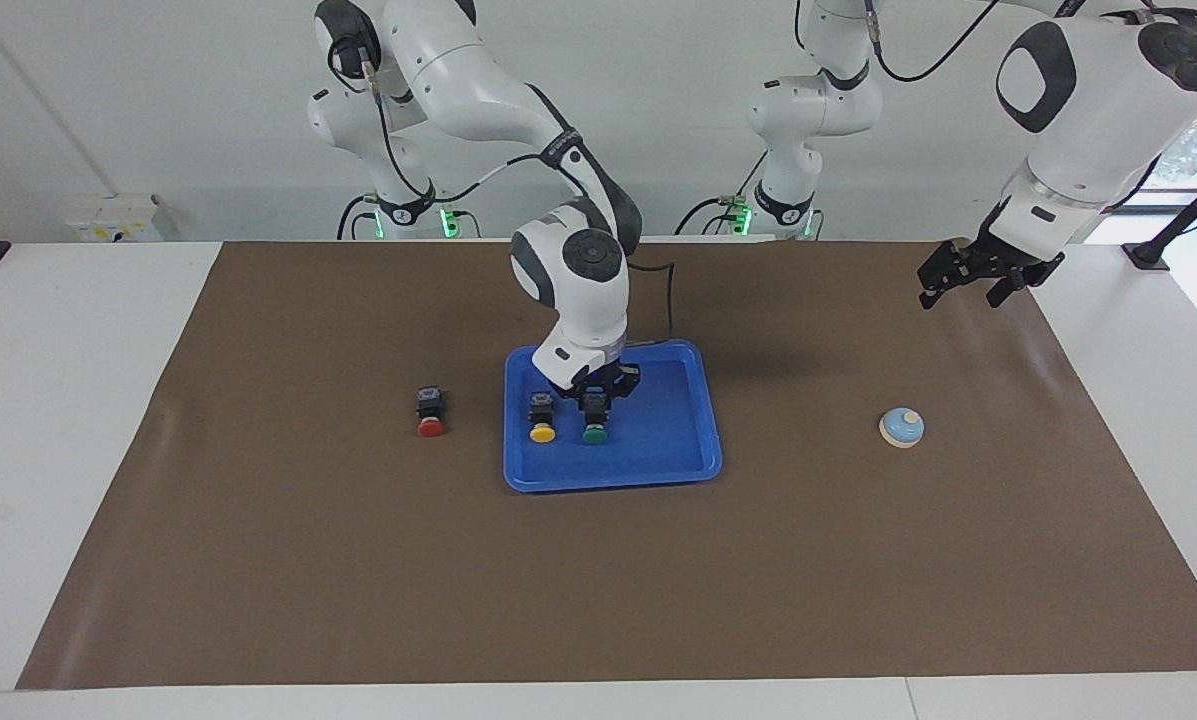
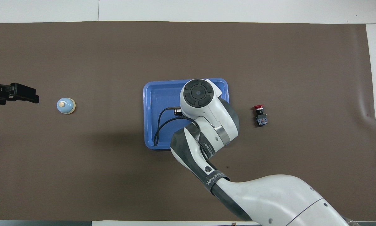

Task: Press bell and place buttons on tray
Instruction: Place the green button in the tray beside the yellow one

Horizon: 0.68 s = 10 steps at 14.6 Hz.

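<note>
My right gripper (image 1: pixel 595 398) sits low over the green button (image 1: pixel 594 434) in the tray (image 1: pixel 658 465), grip unreadable; the red button (image 1: pixel 430 412) lies outside, toward my right arm's end.

A robotics lab is showing here. Two white robot arms (image 1: pixel 568 250) are standing at the robots' edge of a white table (image 1: pixel 78 400), with cables trailing from them and green lights glowing at their bases. A brown mat (image 1: pixel 598 560) is covering the table's middle. A plain white wall (image 1: pixel 158 100) is rising just past the table.
</note>
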Each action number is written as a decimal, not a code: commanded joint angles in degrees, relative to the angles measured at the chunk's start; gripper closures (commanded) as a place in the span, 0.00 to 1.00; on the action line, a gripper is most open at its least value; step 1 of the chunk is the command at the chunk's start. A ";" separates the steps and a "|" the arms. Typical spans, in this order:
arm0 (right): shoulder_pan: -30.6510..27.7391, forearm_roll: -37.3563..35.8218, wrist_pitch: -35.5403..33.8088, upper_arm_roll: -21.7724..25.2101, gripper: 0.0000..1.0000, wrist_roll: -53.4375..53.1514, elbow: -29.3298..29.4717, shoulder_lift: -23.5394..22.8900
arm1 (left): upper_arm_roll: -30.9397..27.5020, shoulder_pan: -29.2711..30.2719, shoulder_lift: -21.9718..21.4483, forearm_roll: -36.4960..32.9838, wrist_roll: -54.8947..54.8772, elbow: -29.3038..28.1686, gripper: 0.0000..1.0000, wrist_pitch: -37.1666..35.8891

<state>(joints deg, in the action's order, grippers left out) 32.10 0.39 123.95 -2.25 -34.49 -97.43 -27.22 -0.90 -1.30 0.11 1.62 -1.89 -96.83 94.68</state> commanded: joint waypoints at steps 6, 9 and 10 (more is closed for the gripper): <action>-9.22 -0.47 -7.66 0.15 0.00 13.96 -1.79 9.27 | -0.42 -0.37 0.07 -0.12 0.22 0.76 0.00 -0.38; -17.39 -0.65 -9.96 0.23 0.00 28.48 -6.34 13.40 | -0.42 -0.37 0.07 -0.12 0.22 0.76 0.00 -0.38; -20.38 -0.65 -9.79 0.15 0.00 30.52 -8.19 14.38 | -0.42 -0.37 0.07 -0.12 0.22 0.76 0.00 -0.38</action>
<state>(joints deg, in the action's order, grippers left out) 16.95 0.11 113.17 -1.12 -9.71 -99.53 -16.32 -0.90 -1.30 0.11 1.62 -1.88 -96.82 94.68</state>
